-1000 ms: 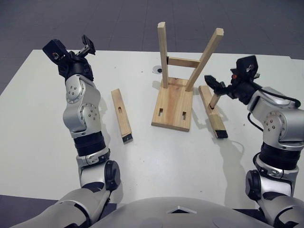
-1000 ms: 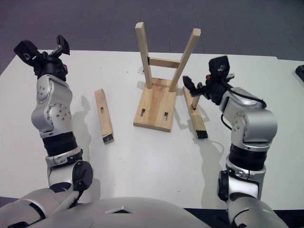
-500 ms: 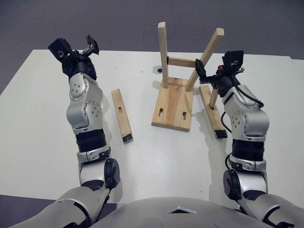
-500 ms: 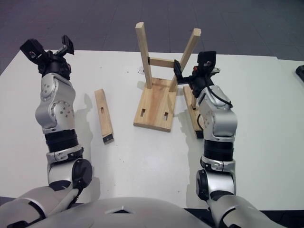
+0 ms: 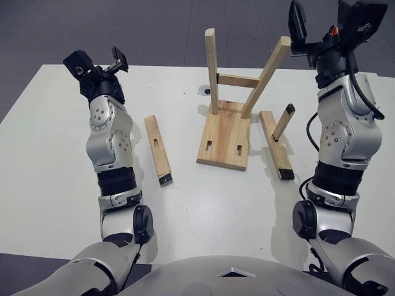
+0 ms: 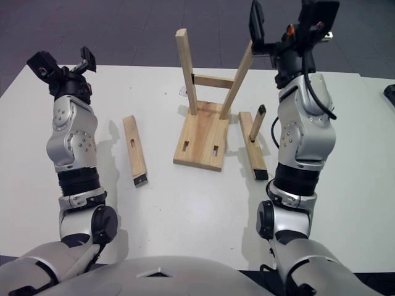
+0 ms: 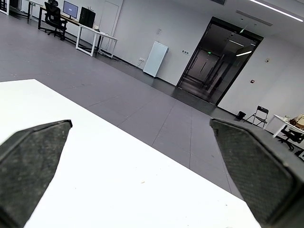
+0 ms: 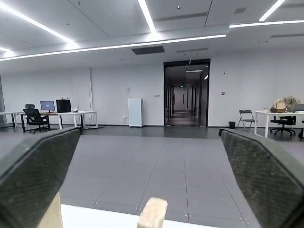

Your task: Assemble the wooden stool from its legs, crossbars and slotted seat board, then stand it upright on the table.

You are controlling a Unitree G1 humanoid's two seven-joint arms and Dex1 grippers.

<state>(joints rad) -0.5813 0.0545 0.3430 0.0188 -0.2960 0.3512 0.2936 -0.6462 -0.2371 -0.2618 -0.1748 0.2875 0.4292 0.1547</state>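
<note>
The slotted seat board [image 5: 225, 137] lies flat mid-table with two legs [image 5: 212, 71] standing in it, joined by a crossbar [image 5: 237, 80]. The right-hand leg [image 5: 266, 75] leans. A loose leg [image 5: 158, 149] lies left of the board. Another leg [image 5: 276, 152] lies right of it with a short crossbar [image 5: 283, 122] sticking up from its slot. My left gripper [image 5: 97, 61] is open, raised over the table's far left. My right gripper [image 5: 327, 23] is open, held high above the leaning leg's top, whose tip [image 8: 152, 213] shows in the right wrist view. Both hold nothing.
The white table [image 5: 203, 209] has bare room in front and on both sides of the parts. A small round mark [image 5: 203, 90] sits near the far edge, left of the standing legs. Grey floor lies beyond the table.
My right arm has risen, from near the short crossbar's top to high above the leaning leg. The left arm shifted slightly inward, then stayed.
</note>
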